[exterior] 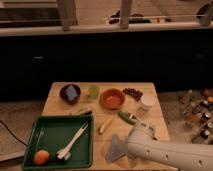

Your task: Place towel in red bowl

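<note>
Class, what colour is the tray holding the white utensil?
Green tray, clear in the camera view; the gripper is at the towel, right of it.

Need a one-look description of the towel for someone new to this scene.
Find the wooden table and go to its near edge, just right of the green tray. The towel lies flat there, with the gripper on the white arm at its right side. It is the only pale grey cloth; the things around it are rigid and brighter in colour.
</note>
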Robot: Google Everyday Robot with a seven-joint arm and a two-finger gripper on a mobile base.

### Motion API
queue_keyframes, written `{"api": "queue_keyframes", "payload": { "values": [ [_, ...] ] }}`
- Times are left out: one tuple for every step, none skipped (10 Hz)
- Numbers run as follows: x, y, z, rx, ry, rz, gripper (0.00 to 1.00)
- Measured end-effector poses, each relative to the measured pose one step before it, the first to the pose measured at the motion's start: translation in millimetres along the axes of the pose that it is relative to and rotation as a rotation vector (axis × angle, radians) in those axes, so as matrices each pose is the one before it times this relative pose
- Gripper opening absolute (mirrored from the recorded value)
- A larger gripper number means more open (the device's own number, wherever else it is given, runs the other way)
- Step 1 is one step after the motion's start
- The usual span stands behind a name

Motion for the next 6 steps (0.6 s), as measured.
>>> {"api": "queue_keyframes", "payload": {
  "values": [
    [-1.18,-3.32,2.90,-0.00222,-0.00648,-0.00228,0.80],
    [-0.95,-3.57,6.44,-0.01326,-0.00497,-0.00255,0.80],
    [-0.71,-4.81,5.50,-0.00673,-0.00256,-0.00620,0.80],
    [-0.72,-3.31,3.64,-0.00560,-0.00210,-0.00448,0.80],
    [-0.10,-5.65,3.73,-0.00630,0.00006,-0.00778,0.80],
    [-0.69,-4.22,3.24,-0.00624,-0.00193,-0.00662,0.80]
  ]
}}
